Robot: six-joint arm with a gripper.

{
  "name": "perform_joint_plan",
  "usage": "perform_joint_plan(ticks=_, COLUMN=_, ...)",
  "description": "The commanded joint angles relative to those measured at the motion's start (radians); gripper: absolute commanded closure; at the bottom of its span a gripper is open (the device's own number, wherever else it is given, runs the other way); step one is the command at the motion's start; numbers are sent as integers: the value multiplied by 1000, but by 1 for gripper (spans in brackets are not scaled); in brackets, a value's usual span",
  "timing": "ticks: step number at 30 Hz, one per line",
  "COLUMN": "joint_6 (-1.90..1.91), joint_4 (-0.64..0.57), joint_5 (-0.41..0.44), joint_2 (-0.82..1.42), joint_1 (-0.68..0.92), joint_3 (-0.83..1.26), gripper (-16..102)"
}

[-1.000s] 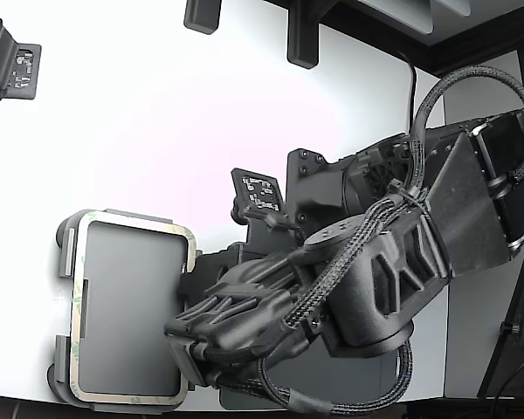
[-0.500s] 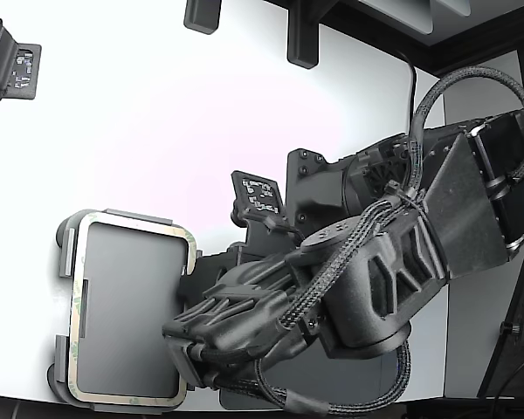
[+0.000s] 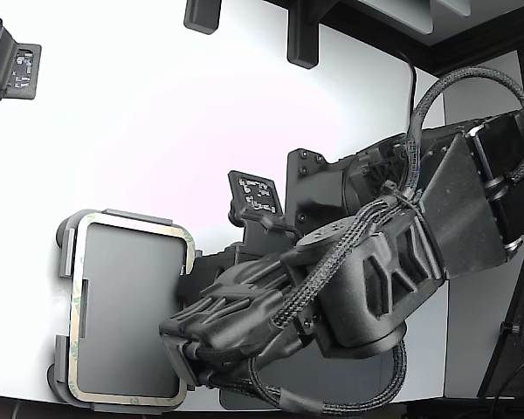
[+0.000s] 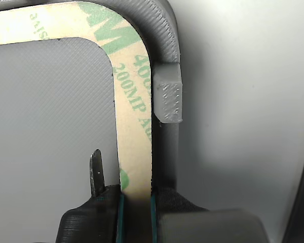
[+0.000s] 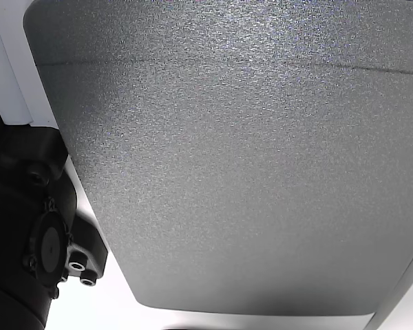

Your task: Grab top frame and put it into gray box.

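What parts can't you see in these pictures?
- Gripper tips: in the exterior view the arm's own body covers them.
- Top frame: the wrist view's edges cut most of it off.
- Gray box: in the exterior view the gripper covers part of it.
- Other view: mostly a textured gray surface, cut off by the edges.

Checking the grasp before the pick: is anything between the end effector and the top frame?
Nothing visible. In the wrist view the end effector already straddles the top frame, one finger on each side of the strip, beside the gray box wall.
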Motion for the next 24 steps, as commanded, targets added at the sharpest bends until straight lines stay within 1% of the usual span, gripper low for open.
perform_joint_plan(ticks=1, joint_6=-3, joint_4=9, joint_5=-5, joint_2=18, joint_1=-15, joint_3=-25, gripper=98)
perform_joint_plan(ticks=24, joint_6=-11, joint_4=9, joint_5=-8, joint_2=8, joint_1=-15, joint_3=-28, gripper=98)
